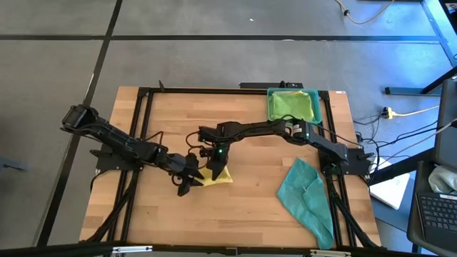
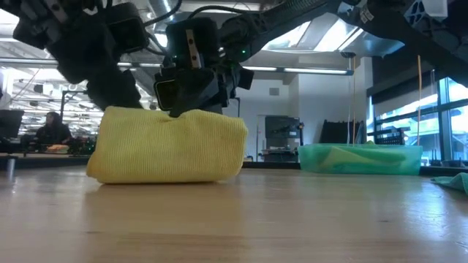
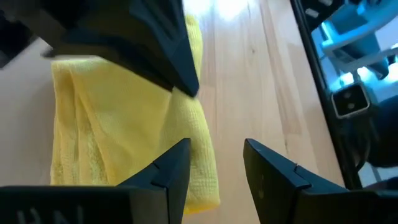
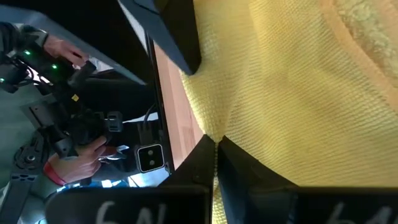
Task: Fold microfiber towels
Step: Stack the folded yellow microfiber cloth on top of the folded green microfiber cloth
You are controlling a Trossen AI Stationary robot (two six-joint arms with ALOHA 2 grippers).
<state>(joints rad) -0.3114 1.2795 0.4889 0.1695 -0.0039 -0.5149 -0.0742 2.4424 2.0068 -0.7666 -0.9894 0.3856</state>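
Note:
A folded yellow microfiber towel (image 1: 220,175) (image 2: 168,146) is held up on edge over the wooden table, near its middle. My right gripper (image 1: 214,158) (image 4: 214,146) reaches in from the right and is shut, its tips gripping the top edge of this towel. My left gripper (image 1: 187,180) (image 3: 214,168) is open at the towel's left end. One of its fingers (image 3: 174,171) is over the towel's edge and the other is over bare wood. A teal towel (image 1: 307,196) lies crumpled at the near right. A bright green towel (image 1: 293,103) lies in the teal tray (image 1: 270,107). My right gripper pinches the top edge of the folded yellow towel (image 4: 249,124) between its fingertips, slanting down from the table's far right. Creases run out from the tips, and the top edge (image 2: 179,115) dips under them. The towel hangs from my right gripper, its lower edge at the table. Whether my left gripper touches the towel I cannot tell.
The teal tray (image 2: 358,157) stands at the far right, and the teal towel (image 2: 453,181) lies inside the right edge. Bare wood lies in front of the yellow towel and to its right. A person's hands (image 4: 81,155) show beyond the table.

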